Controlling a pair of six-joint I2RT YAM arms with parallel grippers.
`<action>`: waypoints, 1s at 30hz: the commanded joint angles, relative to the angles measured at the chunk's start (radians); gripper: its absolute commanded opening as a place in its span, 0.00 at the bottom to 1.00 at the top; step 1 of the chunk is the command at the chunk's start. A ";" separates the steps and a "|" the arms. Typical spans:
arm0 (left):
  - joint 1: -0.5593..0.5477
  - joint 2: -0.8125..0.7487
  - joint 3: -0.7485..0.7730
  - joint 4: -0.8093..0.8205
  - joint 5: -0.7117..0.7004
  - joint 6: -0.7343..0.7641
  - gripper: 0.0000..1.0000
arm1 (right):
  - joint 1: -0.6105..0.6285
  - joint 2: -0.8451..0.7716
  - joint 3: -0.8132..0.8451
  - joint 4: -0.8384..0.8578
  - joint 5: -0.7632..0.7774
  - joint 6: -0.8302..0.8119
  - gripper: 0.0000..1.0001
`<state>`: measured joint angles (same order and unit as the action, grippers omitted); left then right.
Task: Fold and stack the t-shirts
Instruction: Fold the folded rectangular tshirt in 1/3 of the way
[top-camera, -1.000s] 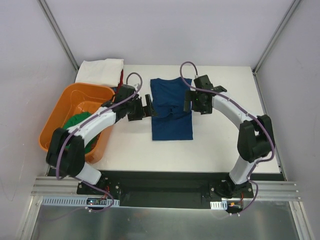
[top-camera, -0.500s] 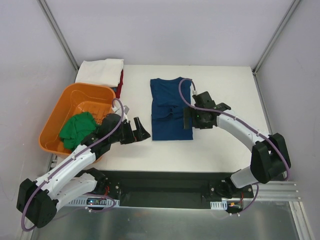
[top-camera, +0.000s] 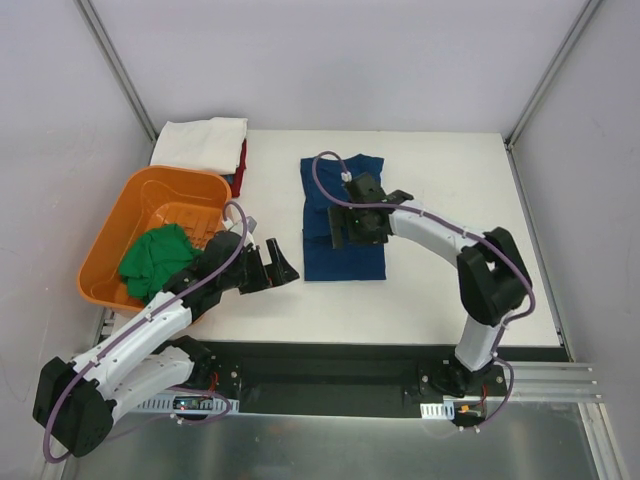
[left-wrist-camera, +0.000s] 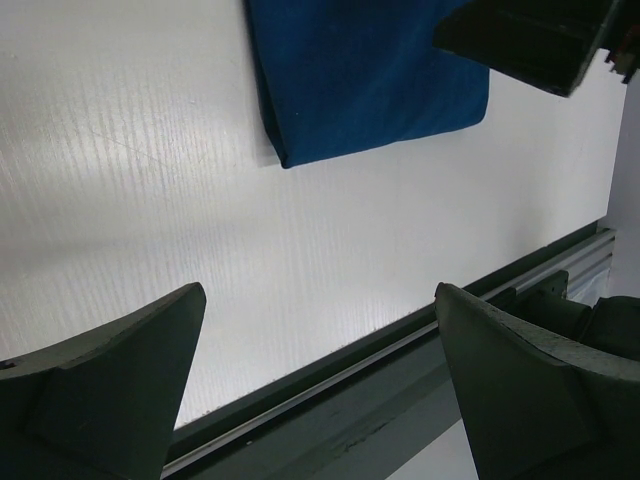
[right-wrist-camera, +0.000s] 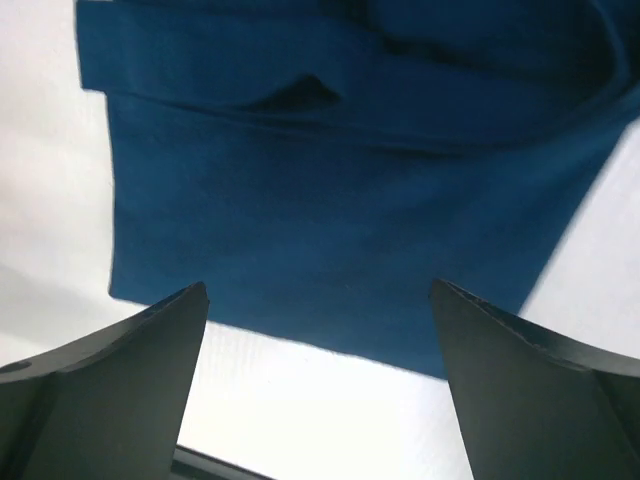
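- hovering over the middle of the navy t-shirt (top-camera: 345, 262), which lies as a long panel mid-counter (top-camera: 440, 280), the right end effector (top-camera: 348, 228) looks empty. the left end effector (top-camera: 272, 265) sits near the shirt's near-left corner, beside the orange tub (top-camera: 110, 250) holding the green t-shirt (top-camera: 155, 258).
- left wrist: jaws wide apart, gripping nothing, bare counter beneath, the shirt's corner ahead.
- right wrist: jaws wide apart above the navy cloth, nothing held.
- judgement: the sides look folded in, so the next move calls for pinching the near hem corners and carrying them to the collar.
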<state>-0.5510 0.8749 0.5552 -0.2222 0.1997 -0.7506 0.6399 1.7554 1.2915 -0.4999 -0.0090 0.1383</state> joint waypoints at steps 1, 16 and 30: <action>-0.010 -0.024 -0.026 0.021 -0.006 -0.010 0.99 | 0.026 0.104 0.129 0.030 -0.022 0.038 0.97; -0.010 -0.042 -0.047 0.003 0.029 -0.030 0.99 | -0.042 0.358 0.367 0.109 0.072 0.064 0.97; -0.010 0.036 0.018 -0.012 0.004 -0.039 0.99 | -0.095 0.453 0.546 0.221 0.031 0.020 0.97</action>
<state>-0.5510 0.8524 0.5110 -0.2325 0.2081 -0.7788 0.5385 2.2044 1.8080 -0.3370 0.0399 0.1726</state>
